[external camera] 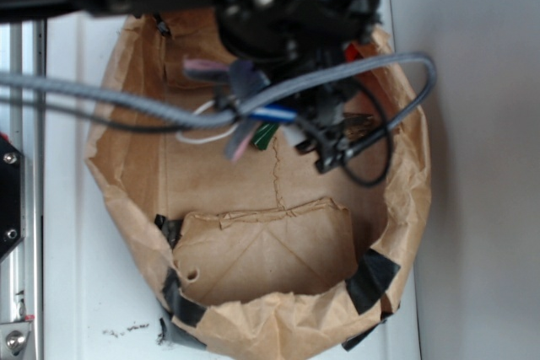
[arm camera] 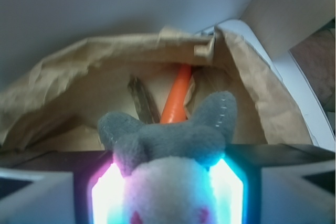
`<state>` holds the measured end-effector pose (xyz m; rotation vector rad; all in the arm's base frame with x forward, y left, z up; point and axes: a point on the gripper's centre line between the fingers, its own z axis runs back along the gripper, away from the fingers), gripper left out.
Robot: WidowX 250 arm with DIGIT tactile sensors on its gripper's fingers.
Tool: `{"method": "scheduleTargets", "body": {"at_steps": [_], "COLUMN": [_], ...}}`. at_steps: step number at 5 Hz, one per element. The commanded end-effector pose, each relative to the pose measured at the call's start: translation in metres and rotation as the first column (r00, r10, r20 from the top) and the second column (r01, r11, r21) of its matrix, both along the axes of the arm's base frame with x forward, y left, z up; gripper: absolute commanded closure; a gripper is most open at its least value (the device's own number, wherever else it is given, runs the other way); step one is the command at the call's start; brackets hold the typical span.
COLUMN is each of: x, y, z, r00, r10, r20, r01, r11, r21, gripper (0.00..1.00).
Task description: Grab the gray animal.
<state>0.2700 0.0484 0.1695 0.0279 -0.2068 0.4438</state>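
Gray animal (arm camera: 173, 145) sits clamped between the glowing pads (arm camera: 107, 195) of the end effector (arm camera: 168, 192), above the paper bag (arm camera: 68, 77) with a carrot (arm camera: 177, 95) inside.

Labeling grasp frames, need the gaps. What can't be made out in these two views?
- Gray animal: exterior view, body hidden behind gripper and cables; only ears show. Wrist view, lower body cut off by the bottom edge.
- Jaws: wrist view, washed out by glowing pads; contact unclear.
- Carrot: wrist view, lower end hidden behind the toy.
- Bag floor: exterior view, top part covered by the arm.
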Motion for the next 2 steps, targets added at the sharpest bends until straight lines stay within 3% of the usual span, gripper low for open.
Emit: {"method": "scheduleTargets", "body": {"at_steps": [1, 2], "x": [-0.0293, -0.0302], "y": [-0.0133, -0.0106], "z": [0.0098, 0.0135], "r00": [0.993, 0.99], "r10": [-0.071, -0.054], "r20": [0.096, 0.134], "r01": [0.068, 0.052], "r11": [0.997, 0.998], "r21": [0.034, 0.021], "gripper": [1.0, 1.0]}}
